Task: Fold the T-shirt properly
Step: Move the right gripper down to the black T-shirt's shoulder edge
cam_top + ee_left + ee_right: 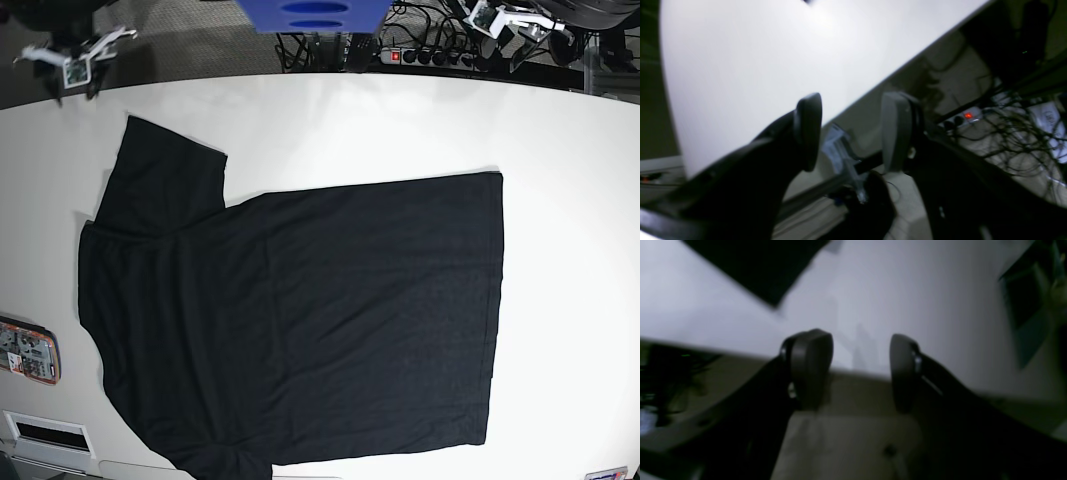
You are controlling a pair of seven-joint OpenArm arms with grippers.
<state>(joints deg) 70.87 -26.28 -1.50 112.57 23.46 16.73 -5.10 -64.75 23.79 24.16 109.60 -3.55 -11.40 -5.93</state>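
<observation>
White table [560,200] — black T-shirt [300,320] spread flat

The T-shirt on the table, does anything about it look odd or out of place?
Little stands out. The T-shirt lies spread flat and unfolded on the white table, hem toward the base view's right. Its lower sleeve runs past the picture's bottom edge, so that part cannot be checked.

The black T-shirt [300,320] lies spread flat on the white table [570,200], one sleeve [165,175] extended toward the far-left edge, hem at right.
</observation>
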